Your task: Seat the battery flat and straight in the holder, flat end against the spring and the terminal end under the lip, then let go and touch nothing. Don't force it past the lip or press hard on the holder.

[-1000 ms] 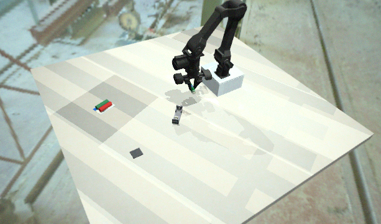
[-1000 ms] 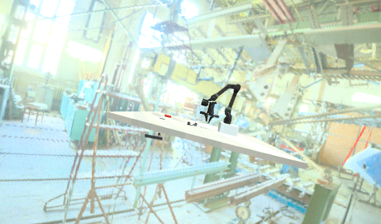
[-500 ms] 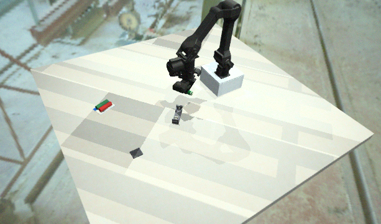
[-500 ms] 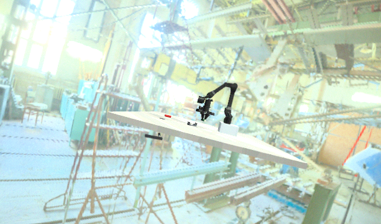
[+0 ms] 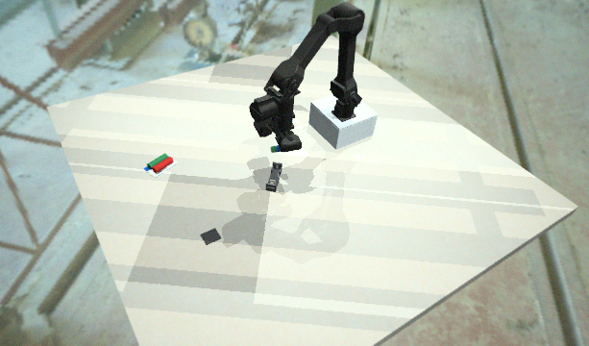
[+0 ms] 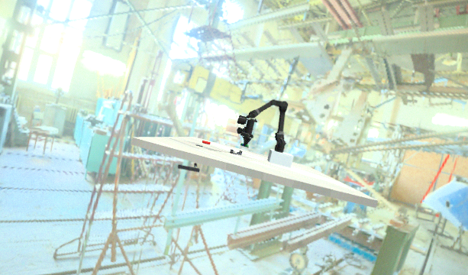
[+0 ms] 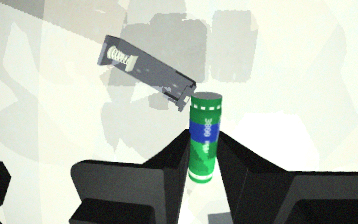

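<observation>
Green, with a blue band, the battery (image 7: 205, 137) sits clamped in our gripper (image 7: 203, 150) above the table (image 5: 371, 231), near the holder (image 7: 147, 72) with its spring (image 7: 120, 57). Well apart we see a red-and-green pair (image 5: 160, 164) and a dark square (image 5: 210, 235); nothing stands between battery and holder.

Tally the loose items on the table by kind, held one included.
Batteries: 3, one in the gripper (green-blue), two on a card (green, red)
Holders: 1
Cards: 1
Dark squares: 1
Total: 6
</observation>
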